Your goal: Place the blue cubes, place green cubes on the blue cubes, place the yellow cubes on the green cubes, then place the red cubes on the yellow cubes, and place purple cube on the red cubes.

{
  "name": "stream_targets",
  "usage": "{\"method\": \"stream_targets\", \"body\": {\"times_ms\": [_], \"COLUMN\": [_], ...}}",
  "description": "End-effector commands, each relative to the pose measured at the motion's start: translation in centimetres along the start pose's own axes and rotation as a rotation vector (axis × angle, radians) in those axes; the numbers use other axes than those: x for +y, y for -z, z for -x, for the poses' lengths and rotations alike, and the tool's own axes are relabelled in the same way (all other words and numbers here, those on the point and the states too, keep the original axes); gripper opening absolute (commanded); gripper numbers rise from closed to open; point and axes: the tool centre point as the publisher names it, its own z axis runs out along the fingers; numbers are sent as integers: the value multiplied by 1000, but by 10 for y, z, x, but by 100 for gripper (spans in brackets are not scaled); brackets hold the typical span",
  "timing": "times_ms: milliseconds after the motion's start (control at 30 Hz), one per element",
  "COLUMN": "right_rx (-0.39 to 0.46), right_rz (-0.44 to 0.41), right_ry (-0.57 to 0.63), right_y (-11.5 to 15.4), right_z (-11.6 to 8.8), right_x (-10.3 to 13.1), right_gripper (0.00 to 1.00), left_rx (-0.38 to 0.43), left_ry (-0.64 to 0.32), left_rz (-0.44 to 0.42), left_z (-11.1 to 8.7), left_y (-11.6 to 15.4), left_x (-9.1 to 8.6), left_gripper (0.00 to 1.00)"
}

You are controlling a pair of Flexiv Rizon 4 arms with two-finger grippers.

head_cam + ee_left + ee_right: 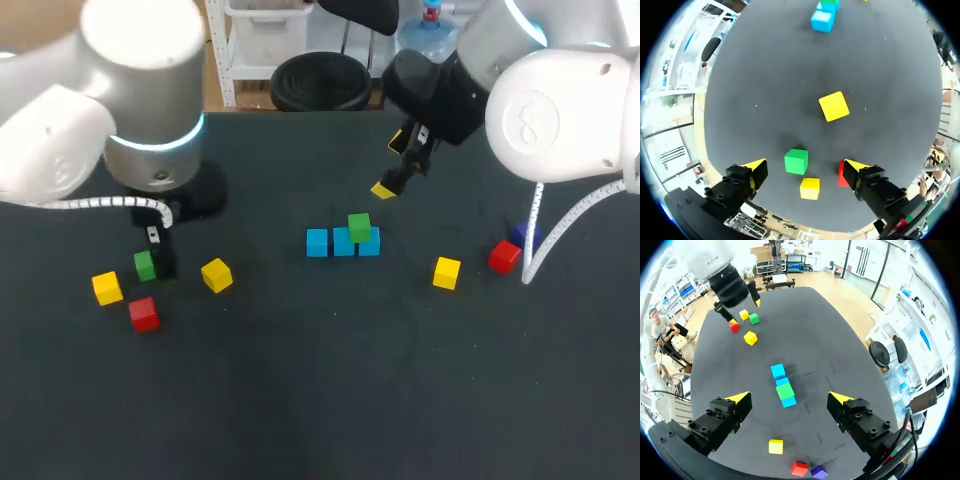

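Observation:
Three blue cubes (330,243) lie in a row mid-table, and one green cube (359,226) sits on the row's right part. My right gripper (392,165) hangs open above and behind the row; in its wrist view the row (778,371) and the stacked green cube (786,391) lie between and ahead of its open gripper (790,399). My left gripper (155,255) is open at the left. A loose green cube (796,161) lies below and just ahead of its fingers, untouched.
Around the left gripper lie a yellow cube (107,288), a red cube (144,313) and another yellow cube (216,275). On the right are a yellow cube (446,272), a red cube (505,256) and a purple cube (527,236).

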Motion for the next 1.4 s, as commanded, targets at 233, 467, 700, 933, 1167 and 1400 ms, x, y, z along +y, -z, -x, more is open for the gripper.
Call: {"method": "stream_targets", "body": {"times_ms": [233, 467, 700, 933, 1167, 1400], "right_rx": [-1, -1, -1, -1, -1, -1], "right_rz": [-5, -5, -5, -5, -5, -5], "right_ry": [-1, -1, -1, -1, -1, -1], "right_y": [1, 1, 1, 1, 1, 1], "right_z": [-1, -1, -1, -1, -1, -1], "right_x": [2, 2, 2, 2, 2, 2], "right_gripper": [100, 100, 100, 100, 100, 100], "left_rx": [106, 51, -56, -326, -585, -559], "left_ry": [-8, 74, 175, 301, 320, 355], "left_rz": [-59, -78, -71, -137, -87, -62], "left_z": [5, 9, 13, 14, -10, -22], "left_y": [-12, -10, 1, 58, 146, 136], "left_x": [7, 15, 19, 7, 0, 0], "left_gripper": [100, 100, 100, 100, 100, 100]}}
